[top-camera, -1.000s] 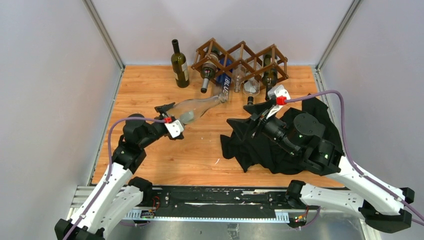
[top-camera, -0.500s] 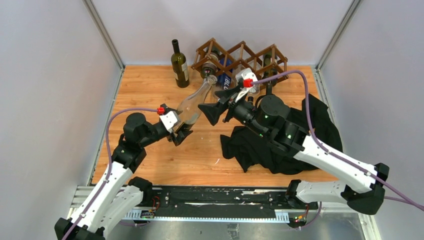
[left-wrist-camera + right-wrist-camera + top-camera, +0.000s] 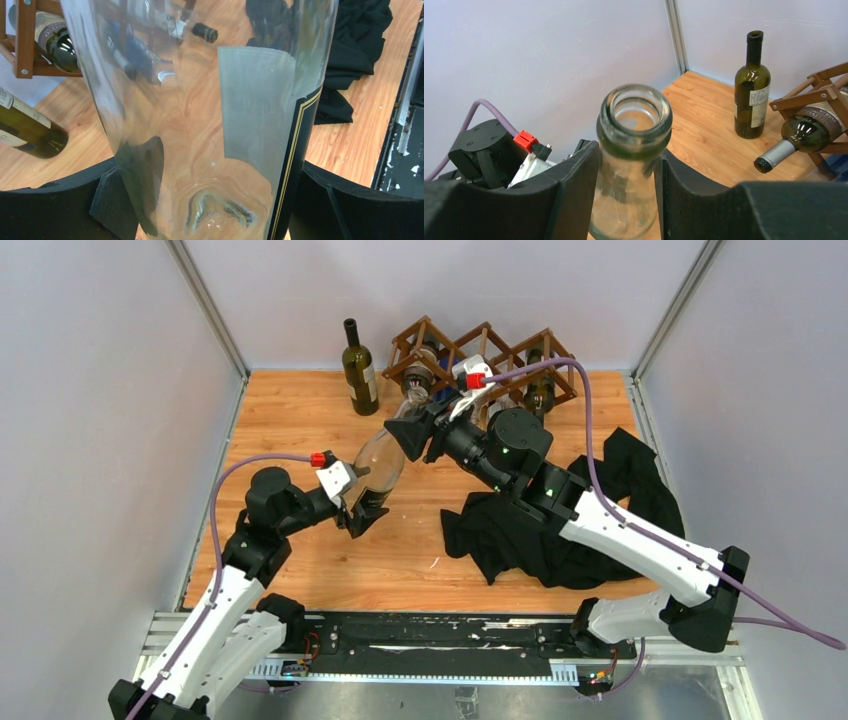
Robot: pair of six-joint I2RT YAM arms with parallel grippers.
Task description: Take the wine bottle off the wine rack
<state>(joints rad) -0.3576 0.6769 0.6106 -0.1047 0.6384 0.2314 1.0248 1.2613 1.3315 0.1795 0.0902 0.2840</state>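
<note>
The wine bottle point(image 3: 381, 452) is clear glass, empty and uncorked, and it leans up off the table in front of the wine rack point(image 3: 497, 348). My left gripper point(image 3: 361, 504) is shut on its lower body, and the glass point(image 3: 200, 100) fills the left wrist view between both black fingers point(image 3: 55, 210). My right gripper point(image 3: 413, 427) is closing on the neck just under the lip. In the right wrist view the open mouth point(image 3: 634, 114) stands between the pads point(image 3: 574, 190). The bottle is out of the rack's cells.
A dark green bottle point(image 3: 359, 365) stands upright at the back left, beside the rack. Other bottles lie in the rack's cells, one with its neck point(image 3: 417, 383) pointing forward, another at the right point(image 3: 540, 392). A crumpled black cloth point(image 3: 560, 530) lies under the right arm.
My right arm swung left from above the cloth to the bottle's neck and its jaws are closing on it. The left gripper drew the bottle back and tilted it more upright.
</note>
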